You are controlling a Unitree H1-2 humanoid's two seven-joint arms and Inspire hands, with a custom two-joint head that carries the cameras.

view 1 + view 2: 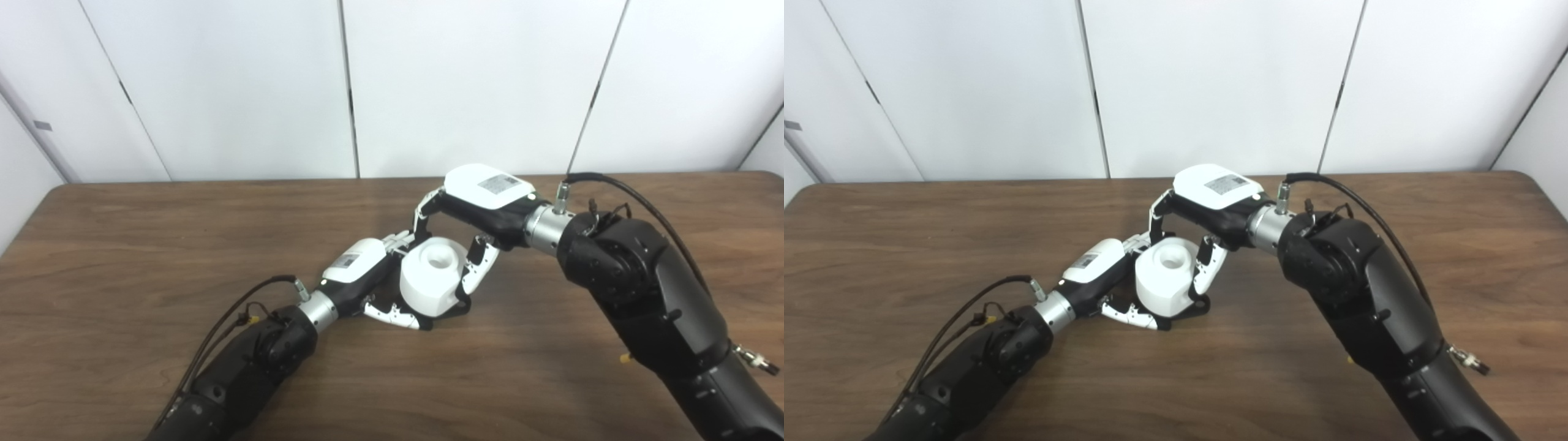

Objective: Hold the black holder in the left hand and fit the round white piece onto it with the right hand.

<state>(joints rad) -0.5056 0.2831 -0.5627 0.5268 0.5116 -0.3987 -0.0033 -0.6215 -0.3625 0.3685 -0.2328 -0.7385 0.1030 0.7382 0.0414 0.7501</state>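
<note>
The round white piece [432, 275] has a hole in its top and stands at the table's middle, over the black holder [463, 305]. Only a dark edge of the holder shows at the piece's lower right. My left hand [367, 269] comes in from the lower left. Its fingers wrap the back and its thumb curls under the front, closed on the holder's base. My right hand [484, 202] reaches over from the right, fingers on the piece's far left side and thumb on its right side, closed on it.
The brown wooden table [122, 245] carries nothing else in view. White wall panels stand behind its far edge. A black cable loops off each forearm near the wrist.
</note>
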